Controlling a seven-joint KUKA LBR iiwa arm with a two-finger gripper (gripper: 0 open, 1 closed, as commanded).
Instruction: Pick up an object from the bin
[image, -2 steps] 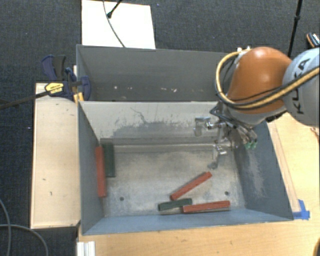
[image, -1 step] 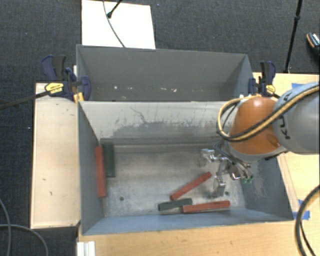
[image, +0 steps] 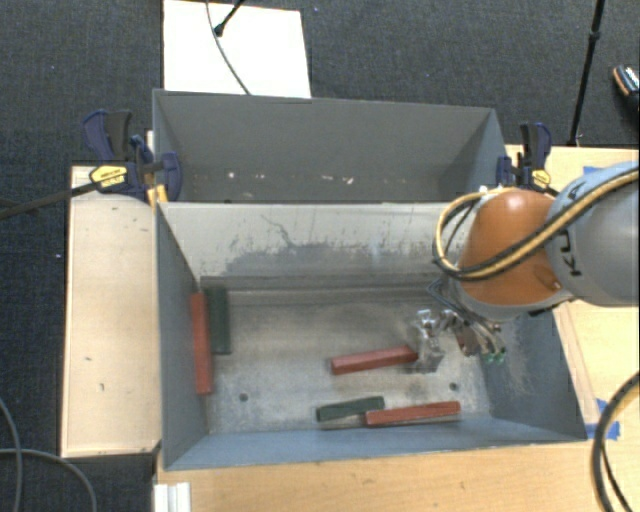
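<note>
**Gripper down at the right end of the middle red bar**

The middle red bar (image: 372, 360) lay flat on the bin floor, a little toward 3 o'clock from the floor's centre. Its long axis ran roughly 9 to 3 o'clock, with the 3 o'clock end tipped slightly toward 12.

The gripper (image: 430, 352) was low in the bin, right at that 3 o'clock end of the bar. Contact with the bar could not be confirmed. Whether the gripper was open or closed could not be told either, as the metal parts overlapped from this angle.

Above the gripper, toward 2 o'clock, sat the arm's orange cover (image: 510, 250), with yellow-and-black cables (image: 455, 225) looped round it.

At about 5 o'clock from the middle bar, near the front wall, two more bars lay end to end. These were the lower dark-green bar (image: 350, 410) on the 9 o'clock side and the lower red bar (image: 413, 411) on the 3 o'clock side, touching or very nearly so.

Well apart, at 9 o'clock along the left wall, the left red bar (image: 202, 340) ran 12 to 6 o'clock. The left dark-green bar (image: 219, 320) lay just beside it on its 3 o'clock side.

The grey metal bin (image: 320, 150) showed scuffed, bare floor between these groups.
</note>
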